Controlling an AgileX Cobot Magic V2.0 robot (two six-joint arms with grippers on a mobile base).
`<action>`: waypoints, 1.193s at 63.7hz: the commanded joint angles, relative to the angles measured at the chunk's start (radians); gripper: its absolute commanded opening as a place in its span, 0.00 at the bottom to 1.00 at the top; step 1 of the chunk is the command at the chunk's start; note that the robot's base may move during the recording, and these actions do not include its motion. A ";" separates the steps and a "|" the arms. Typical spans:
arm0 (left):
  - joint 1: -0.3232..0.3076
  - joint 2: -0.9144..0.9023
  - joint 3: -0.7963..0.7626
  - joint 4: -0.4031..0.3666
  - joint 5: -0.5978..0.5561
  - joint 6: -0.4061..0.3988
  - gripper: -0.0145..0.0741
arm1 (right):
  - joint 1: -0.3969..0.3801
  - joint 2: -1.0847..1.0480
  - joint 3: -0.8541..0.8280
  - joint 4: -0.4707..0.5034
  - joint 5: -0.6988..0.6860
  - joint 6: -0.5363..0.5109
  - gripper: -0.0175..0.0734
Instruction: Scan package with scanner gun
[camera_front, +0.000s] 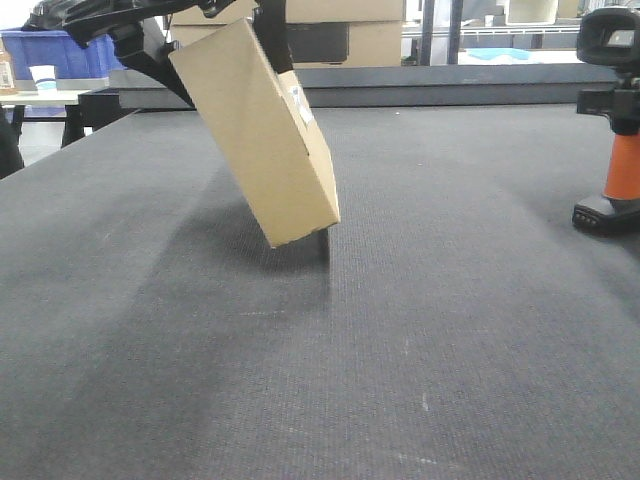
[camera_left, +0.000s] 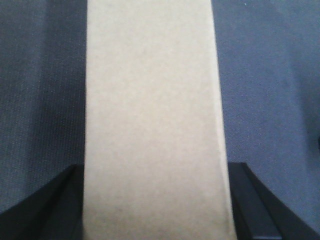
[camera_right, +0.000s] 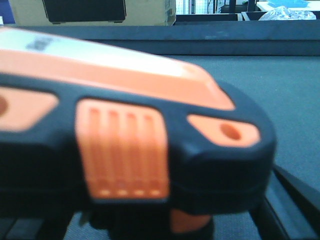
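Front view low across table (camera_front: 420, 380); 2 wrist views close: left on package (camera_left: 152, 120), right on scanner gun (camera_right: 125, 145).

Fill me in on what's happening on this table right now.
The left gripper holds a flat tan cardboard box tilted, its lower corner close to the dark grey mat; contact cannot be told. The box's small white label is on the narrow side turned towards the right. There a black-and-orange pistol-shaped scanner gun stands upright on the mat with the right gripper at its neck; whether that gripper is clamped is unclear.
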 joint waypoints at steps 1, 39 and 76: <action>-0.006 -0.008 -0.003 -0.002 -0.013 -0.006 0.04 | -0.012 0.002 -0.007 -0.028 -0.023 0.003 0.81; -0.006 0.002 -0.003 -0.014 -0.013 -0.006 0.04 | -0.012 0.002 -0.007 -0.058 -0.026 0.051 0.45; -0.010 0.002 -0.003 -0.121 -0.013 -0.006 0.04 | 0.054 -0.170 -0.007 0.324 0.174 -0.372 0.02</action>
